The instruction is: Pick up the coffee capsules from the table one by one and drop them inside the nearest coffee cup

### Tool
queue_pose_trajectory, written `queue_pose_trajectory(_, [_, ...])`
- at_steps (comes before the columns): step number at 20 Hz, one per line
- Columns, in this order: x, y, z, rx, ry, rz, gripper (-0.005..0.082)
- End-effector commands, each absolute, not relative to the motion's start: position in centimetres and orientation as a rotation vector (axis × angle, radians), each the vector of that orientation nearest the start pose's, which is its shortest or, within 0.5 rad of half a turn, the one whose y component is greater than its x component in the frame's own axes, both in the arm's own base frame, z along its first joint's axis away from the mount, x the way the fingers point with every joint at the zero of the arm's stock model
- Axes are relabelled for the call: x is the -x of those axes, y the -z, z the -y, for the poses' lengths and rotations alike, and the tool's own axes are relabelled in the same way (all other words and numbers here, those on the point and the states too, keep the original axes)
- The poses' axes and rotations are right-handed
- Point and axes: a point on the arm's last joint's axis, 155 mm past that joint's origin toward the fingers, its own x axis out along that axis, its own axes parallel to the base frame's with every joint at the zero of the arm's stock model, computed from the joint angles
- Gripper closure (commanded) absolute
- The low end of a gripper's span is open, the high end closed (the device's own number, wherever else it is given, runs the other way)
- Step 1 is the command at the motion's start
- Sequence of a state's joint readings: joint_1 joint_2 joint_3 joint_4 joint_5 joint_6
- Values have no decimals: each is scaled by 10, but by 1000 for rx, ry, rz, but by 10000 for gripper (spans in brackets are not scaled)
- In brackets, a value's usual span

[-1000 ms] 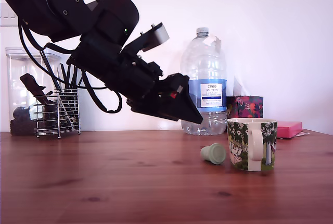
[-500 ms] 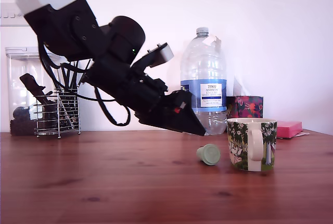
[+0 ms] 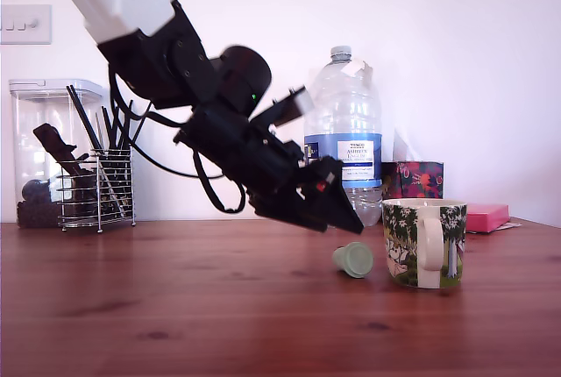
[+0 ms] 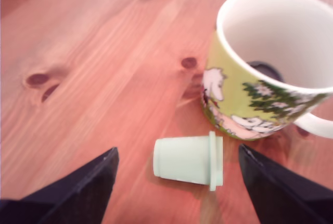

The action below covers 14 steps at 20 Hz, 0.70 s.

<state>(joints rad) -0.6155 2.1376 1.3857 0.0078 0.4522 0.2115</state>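
your gripper (image 3: 344, 222) hung tilted down over the table (image 3: 175, 307), its tip just above the mint green capsule (image 3: 353, 259), not touching it. in the wrist view your two dark fingers (image 4: 78, 190) stood spread wide, one on each side of that capsule (image 4: 189, 160), with clear wood showing between each finger and the pod; they held nothing.

the capsule lay on its side on the tabletop (image 4: 93, 67), just beside the coffee cup (image 3: 425, 242) and apart from it by a thin strip of wood. in the wrist view its rimmed end pointed toward one finger and its narrower end toward the other.

the cup (image 4: 270, 62) stood upright with its handle facing the exterior camera. inside it, at the bottom, you could see a dark rounded shape (image 4: 266, 70), too blurred to name for certain.

behind, in the exterior view, stood a clear water bottle (image 3: 344, 131), a wire utensil holder (image 3: 95, 188), a clear container (image 3: 39, 149), a flowered box (image 3: 414, 179) and a pink object (image 3: 487, 216).
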Motion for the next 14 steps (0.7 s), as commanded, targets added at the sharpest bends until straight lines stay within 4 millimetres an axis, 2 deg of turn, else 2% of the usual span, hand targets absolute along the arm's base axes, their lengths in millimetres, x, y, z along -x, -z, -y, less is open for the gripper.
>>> queue_pose_trajectory(1, [-402,-25,390,-245,1108,-709,96])
queue_pose_trajectory(6, [-402,-9,397,-250,1119,-762,96])
queue_pose_trajectory(14, [-403,-2,397,-221,1095,-791,97])
